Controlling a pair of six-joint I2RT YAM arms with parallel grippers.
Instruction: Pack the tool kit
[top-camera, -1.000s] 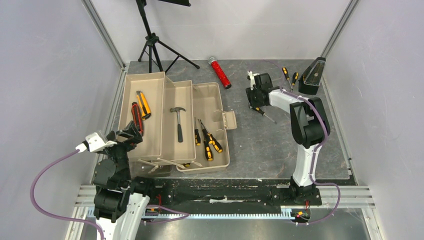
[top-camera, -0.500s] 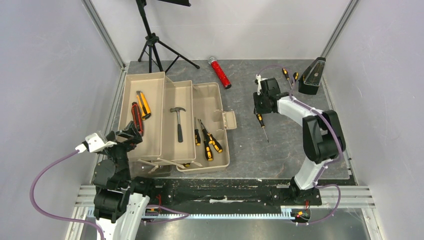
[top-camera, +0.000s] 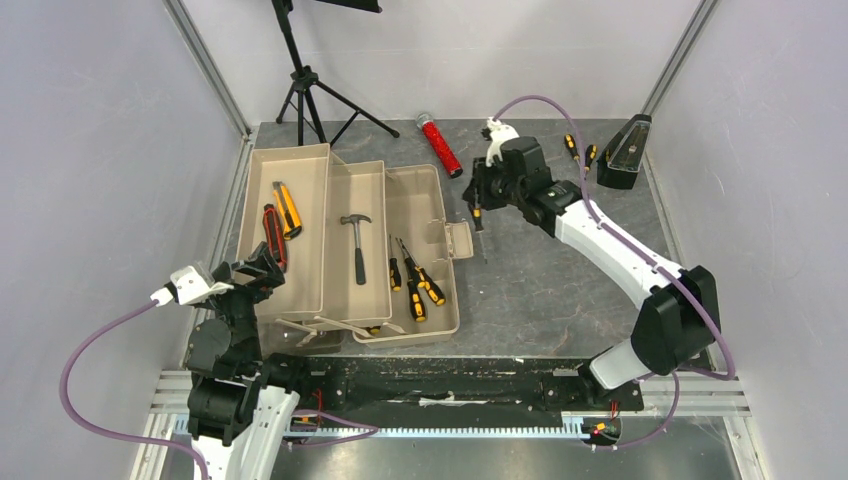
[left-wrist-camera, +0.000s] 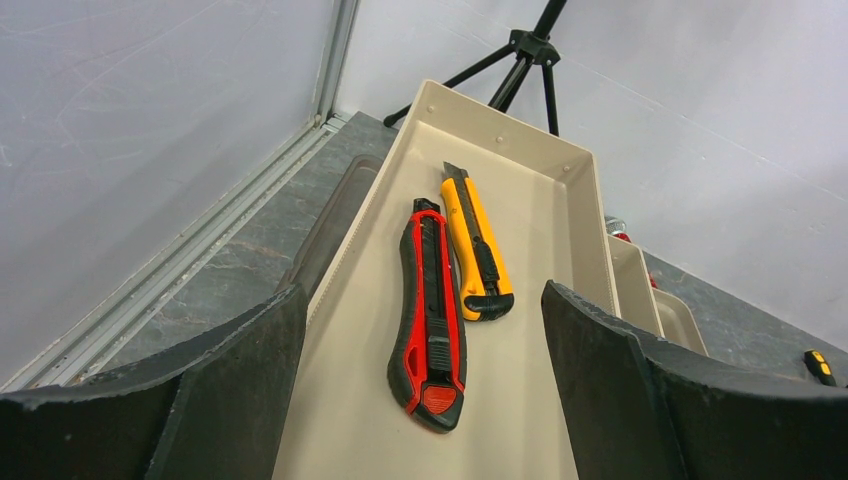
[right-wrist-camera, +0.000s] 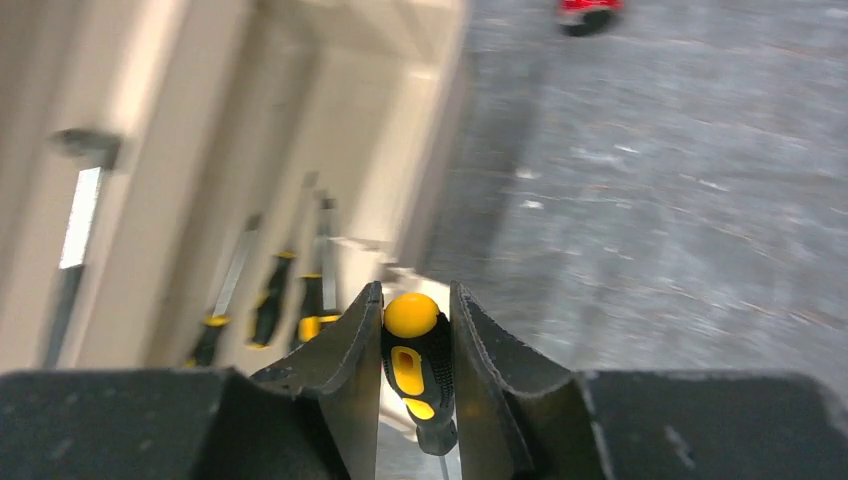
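I'm clamping a black-and-yellow screwdriver (right-wrist-camera: 418, 375) in the right gripper (right-wrist-camera: 413, 300) beside the toolbox (top-camera: 300, 158) — next I'm needing its rightmost tray (top-camera: 425, 188); left gripper (left-wrist-camera: 420, 296) gaping.

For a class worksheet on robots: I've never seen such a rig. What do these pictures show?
Two robot arms stand at the near edge of a table. One picture looks down from above; the others come from a camera on each wrist. An open tan toolbox holds two utility knives, a hammer and screwdrivers. The right pincer is shut on a black-and-yellow screwdriver beside the box. The left pincer is open, empty, by the knife tray. A red cylinder lies on the table.
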